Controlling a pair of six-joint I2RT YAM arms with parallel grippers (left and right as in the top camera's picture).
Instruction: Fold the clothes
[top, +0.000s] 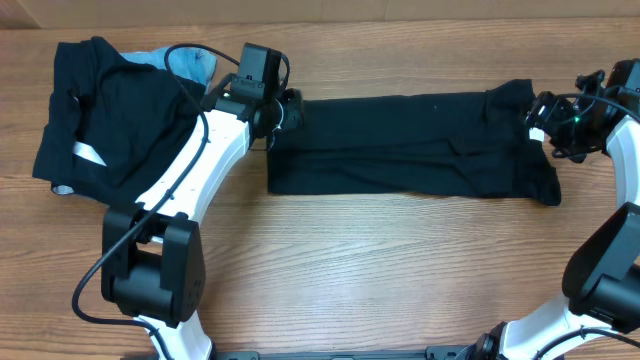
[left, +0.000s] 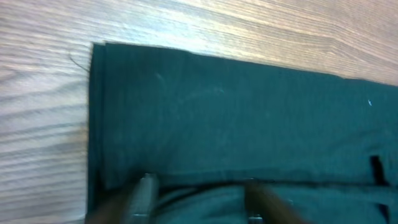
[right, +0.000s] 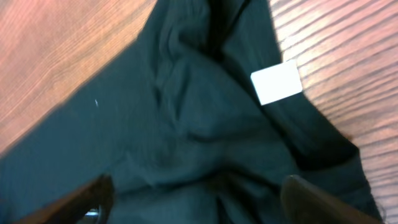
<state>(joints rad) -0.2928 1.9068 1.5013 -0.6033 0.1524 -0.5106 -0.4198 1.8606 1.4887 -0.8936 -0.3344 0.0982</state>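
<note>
The black T-shirt (top: 410, 145) lies folded into a long strip across the middle of the table. My left gripper (top: 285, 112) is at the strip's far left corner. In the left wrist view its fingers (left: 199, 190) are open and hang well above the fabric (left: 236, 112), near a fold edge. My right gripper (top: 542, 112) is at the strip's bunched right end. In the right wrist view its fingers (right: 199, 199) are wide open over rumpled fabric (right: 186, 112). The small white tag (right: 277, 81) shows beyond them.
At the far left lies a pile with another black garment (top: 100, 120) bearing a slanted white strip label (top: 88, 153). A light-blue garment (top: 190, 60) lies behind it. Bare wooden table (top: 380, 260) lies in front of the strip.
</note>
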